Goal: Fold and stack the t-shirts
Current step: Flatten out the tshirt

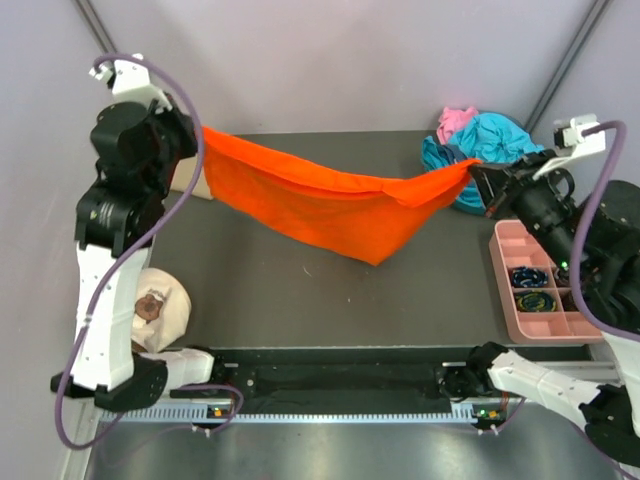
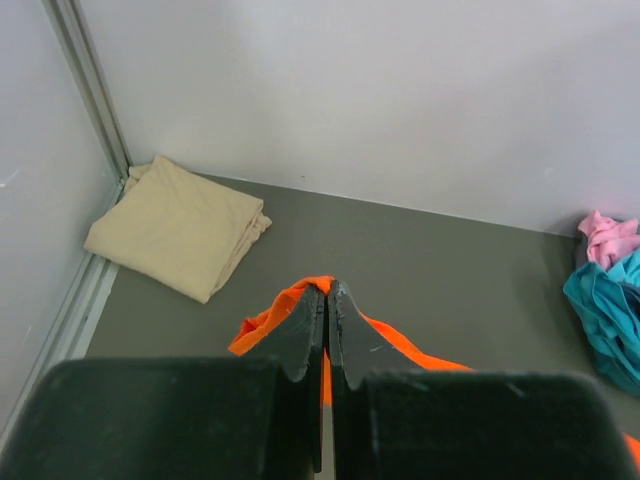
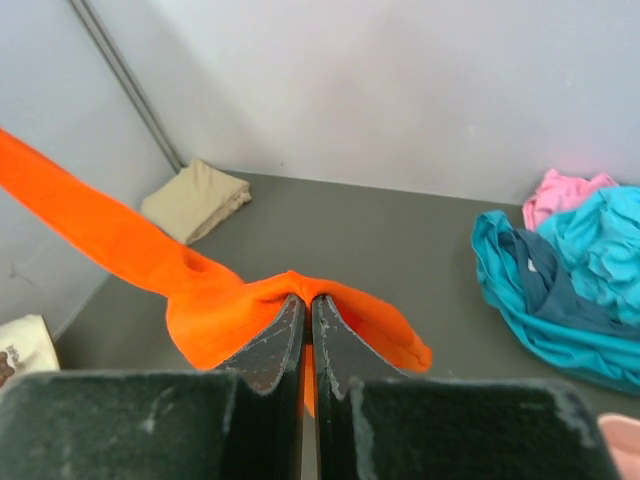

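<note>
Item 1, above mid-desk [image 1: 300, 300]: orange t-shirt [image 1: 320, 205], slung sagging between my hands. Left hand [image 2: 327, 290] clamped tight on one end, right hand [image 3: 307, 300] clamped on the other. My judgement: draw it taut, lower both ends evenly, lay it flat.
Item 2, far left corner: tan t-shirt [image 2: 180, 225], folded.
Item 3, far right corner: teal t-shirts [image 1: 495, 135] and pink t-shirt [image 1: 455, 122], heaped.

Setting: robotics lab, enclosed test cell.
Walls: plain pale panels [image 1: 330, 60] around the table, with metal frame struts [image 1: 566, 65] at the corners.
Work surface: dark grey matte table [image 1: 300, 290].
Rig: left arm [image 1: 100, 290] and right arm [image 1: 540, 378], bolted to a rail [image 1: 340, 412] at the near edge.
Wiring: exposed purple cables [image 1: 200, 150] looped along the arms.
</note>
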